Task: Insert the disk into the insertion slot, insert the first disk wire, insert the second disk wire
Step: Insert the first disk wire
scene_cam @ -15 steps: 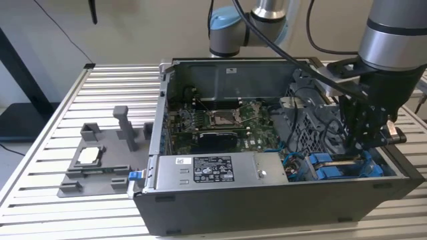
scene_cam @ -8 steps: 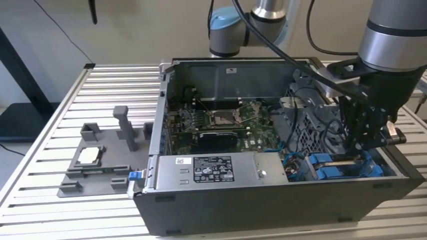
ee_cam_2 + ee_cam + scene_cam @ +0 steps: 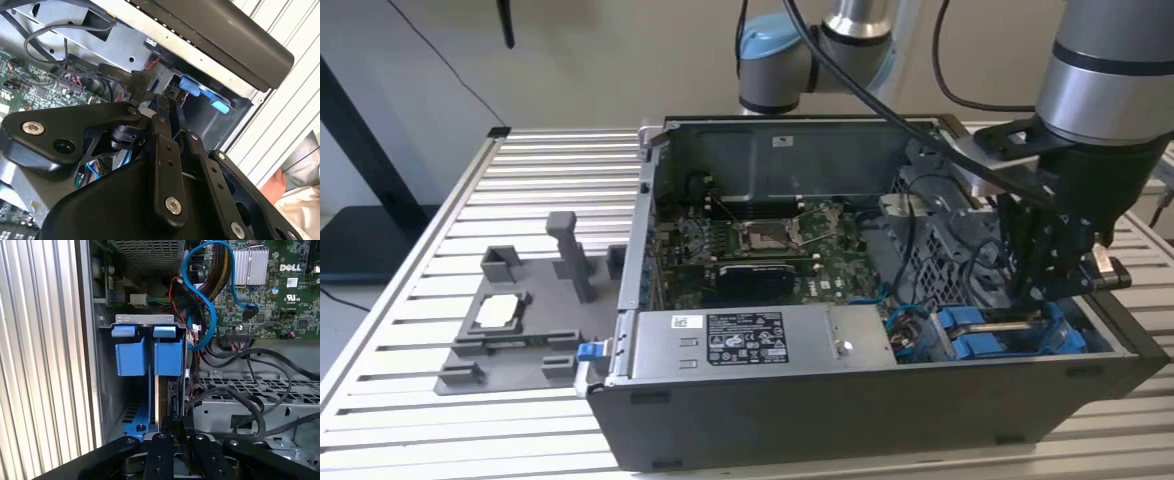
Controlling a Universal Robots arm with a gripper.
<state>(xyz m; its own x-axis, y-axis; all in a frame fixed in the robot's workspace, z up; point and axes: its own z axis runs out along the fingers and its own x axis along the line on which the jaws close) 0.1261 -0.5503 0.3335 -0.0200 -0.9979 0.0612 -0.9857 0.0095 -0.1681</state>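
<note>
Down at four o'clock inside the open computer case (image 3: pixel 854 420), the hand (image 3: pixel 1017 305) hangs right at the blue-framed disk (image 3: pixel 169 360) in its bay; its grip I can't tell.

Ribbed table (image 3: pixel 400 400): brushed aluminium with a dull sheen. The computer case (image 3: pixel 854 420) is matt dark grey outside and bare sheet metal inside. The power-supply box (image 3: pixel 747 345) is plain grey metal with a paper label stuck on. In the first wrist view, the disk carrier (image 3: pixel 167 357) is smooth bright blue plastic, the blue cable (image 3: pixel 235 275) has a glossy sheath, and the heat sink (image 3: pixel 251 265) is finned bare metal. Gripper (image 3: pixel 179 422): matt black, with shiny steel screws. Grey fixture (image 3: pixel 520 330): matt plastic.
</note>
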